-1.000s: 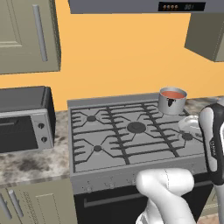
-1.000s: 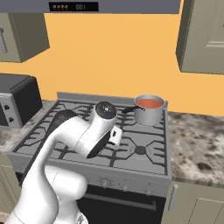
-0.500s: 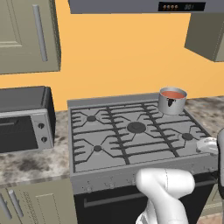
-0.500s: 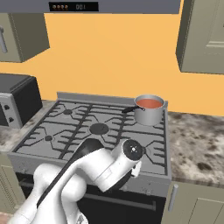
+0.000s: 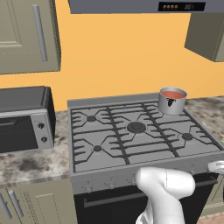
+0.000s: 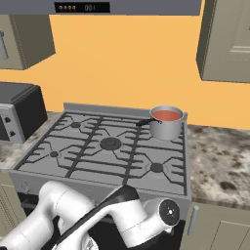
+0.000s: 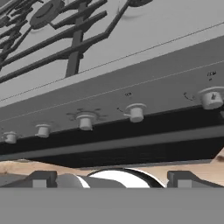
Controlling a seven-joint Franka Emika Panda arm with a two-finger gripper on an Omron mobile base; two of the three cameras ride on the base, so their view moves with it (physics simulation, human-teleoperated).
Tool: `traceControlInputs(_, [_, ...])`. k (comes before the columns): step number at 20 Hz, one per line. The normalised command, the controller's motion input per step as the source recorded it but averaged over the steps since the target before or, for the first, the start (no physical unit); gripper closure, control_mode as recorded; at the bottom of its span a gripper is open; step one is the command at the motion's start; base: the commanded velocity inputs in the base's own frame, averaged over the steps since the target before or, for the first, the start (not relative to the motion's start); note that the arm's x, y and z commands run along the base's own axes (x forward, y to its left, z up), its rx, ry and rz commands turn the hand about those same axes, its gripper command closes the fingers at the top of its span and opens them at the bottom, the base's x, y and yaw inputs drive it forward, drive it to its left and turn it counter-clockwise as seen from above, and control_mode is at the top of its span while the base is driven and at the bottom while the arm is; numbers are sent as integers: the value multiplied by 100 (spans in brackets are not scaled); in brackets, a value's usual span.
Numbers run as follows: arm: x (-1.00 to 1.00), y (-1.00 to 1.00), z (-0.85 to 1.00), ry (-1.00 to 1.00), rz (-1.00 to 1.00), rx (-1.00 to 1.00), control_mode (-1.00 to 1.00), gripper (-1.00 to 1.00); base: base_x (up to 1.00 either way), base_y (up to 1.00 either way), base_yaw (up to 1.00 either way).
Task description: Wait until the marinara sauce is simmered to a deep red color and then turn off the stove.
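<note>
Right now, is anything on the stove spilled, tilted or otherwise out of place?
Nothing stands out. The saucepan stands upright on the stove's back right burner, the marinara sauce stays inside it, and the grates lie flat and clean.

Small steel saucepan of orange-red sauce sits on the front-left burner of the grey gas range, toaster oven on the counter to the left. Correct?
Not quite. The small shiny steel saucepan of orange-red sauce sits on the back-right burner of the wide grey gas range, as the left base view shows. The black-and-silver toaster oven is indeed on the counter to the left.
</note>
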Motion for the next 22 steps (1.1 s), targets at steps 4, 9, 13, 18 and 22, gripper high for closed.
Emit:
traceControlInputs(4, [-3,-43,-69,-10,3,0,-100,-100,0,0,0])
traceControlInputs(9, [5,-37,-37,-16,5,-3,-100,-100,0,0,0])
traceControlInputs(13, [3,-29,-23,-19,8,-9,-100,-100,0,0,0])
traceControlInputs(18, [7,-9,0,-23,10,-8,-100,-100,0,0,0])
traceControlInputs(22, [18,0,0,-15,7,-14,-100,-100,0,0,0])
